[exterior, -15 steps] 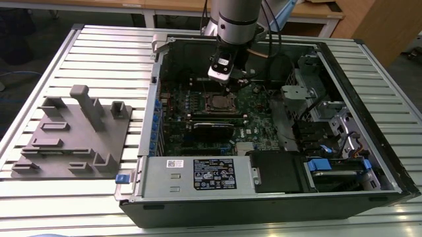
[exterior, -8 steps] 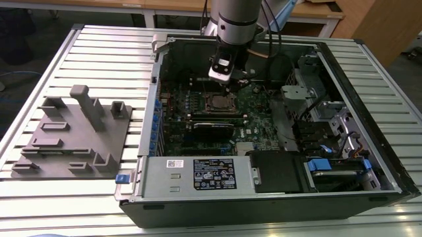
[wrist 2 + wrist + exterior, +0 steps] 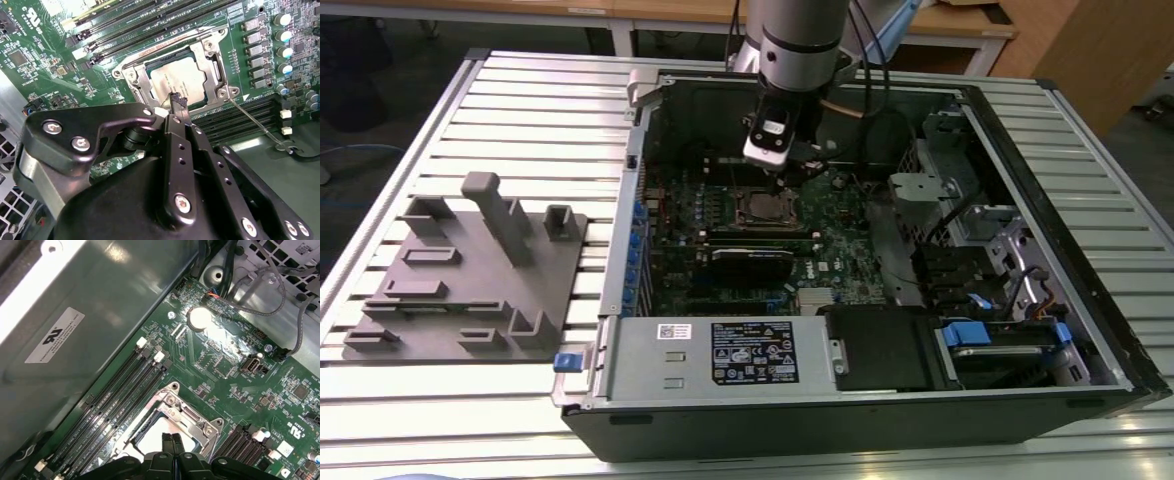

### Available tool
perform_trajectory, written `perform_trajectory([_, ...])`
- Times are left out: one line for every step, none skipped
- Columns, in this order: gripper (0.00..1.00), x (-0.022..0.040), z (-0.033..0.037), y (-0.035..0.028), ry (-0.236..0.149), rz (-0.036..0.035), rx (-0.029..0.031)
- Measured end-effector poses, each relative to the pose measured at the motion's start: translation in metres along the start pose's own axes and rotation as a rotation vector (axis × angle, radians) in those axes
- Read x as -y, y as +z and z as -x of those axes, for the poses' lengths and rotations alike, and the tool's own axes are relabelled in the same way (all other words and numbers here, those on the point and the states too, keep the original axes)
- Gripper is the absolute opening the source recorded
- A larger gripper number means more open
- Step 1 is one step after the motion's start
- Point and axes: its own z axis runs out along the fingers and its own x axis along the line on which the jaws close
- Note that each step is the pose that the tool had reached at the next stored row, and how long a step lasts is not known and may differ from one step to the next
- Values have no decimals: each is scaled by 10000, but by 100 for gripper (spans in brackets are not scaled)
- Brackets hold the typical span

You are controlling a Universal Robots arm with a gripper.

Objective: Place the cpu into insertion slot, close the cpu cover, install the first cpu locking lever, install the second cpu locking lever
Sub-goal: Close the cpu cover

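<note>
An open black computer case (image 3: 881,425) lies on a slatted metal bench (image 3: 520,110), and the arm's black claw (image 3: 785,168) hangs just above the small square silver-rimmed insertion slot (image 3: 765,208) on the green motherboard (image 3: 841,230). In both wrist views its fingertips (image 3: 166,444) are pressed together on nothing (right over the slot's edge). The flat silver-grey square cpu (image 3: 170,75) sits in the slot, framed by the thin silver metal cpu cover (image 3: 212,57) lying flat around it.

No print is reading legibly: black label (image 3: 751,352) on the power supply (image 3: 654,365), white label (image 3: 54,335) on the case wall (image 3: 125,295).
</note>
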Motion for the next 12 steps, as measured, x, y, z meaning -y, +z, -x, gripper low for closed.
perform_trajectory([10,0,0,2,-14,1,-1])
perform_trajectory([10,0,0,3,-44,-1,-1])
perform_trajectory([10,0,0,4,-96,-2,-3])
perform_trajectory([10,1,0,5,-163,-2,-5])
perform_trajectory([10,0,0,6,-244,-3,-8])
perform_trajectory([10,0,0,7,-316,-4,-10])
perform_trajectory([10,1,0,7,-386,-5,-12])
perform_trajectory([10,1,0,8,-451,-6,-14])
perform_trajectory([10,1,0,9,-513,-6,-16])
perform_trajectory([10,1,0,9,-573,-7,-19])
perform_trajectory([10,1,0,10,-638,-6,-21])
perform_trajectory([10,1,0,11,-721,-8,-24])
